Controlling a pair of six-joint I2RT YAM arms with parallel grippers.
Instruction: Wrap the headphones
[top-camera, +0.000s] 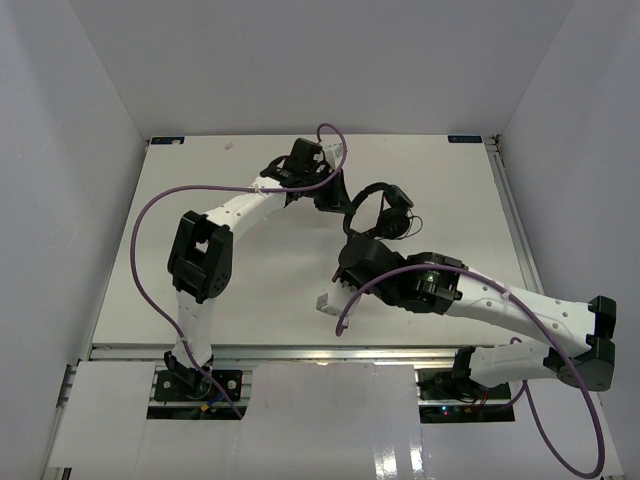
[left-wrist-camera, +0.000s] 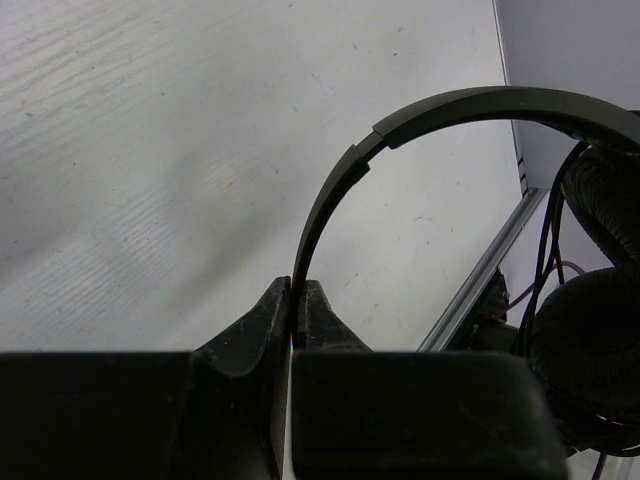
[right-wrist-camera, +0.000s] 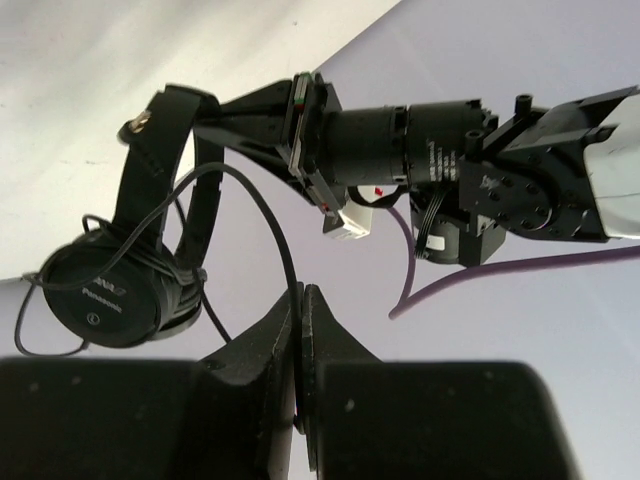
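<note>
The black headphones hang above the middle back of the white table. My left gripper is shut on the thin headband, which rises from between the fingertips in the left wrist view; the padded earcups hang at the right. My right gripper is just in front of the headphones, shut on the thin black cord. The cord arcs from the jaws up and over to the earcup in the right wrist view. My left gripper shows there pinching the headband.
White walls close in the table on the left, back and right. A metal rail runs along the right edge. Thick purple robot cables loop beside the left arm and over the right arm.
</note>
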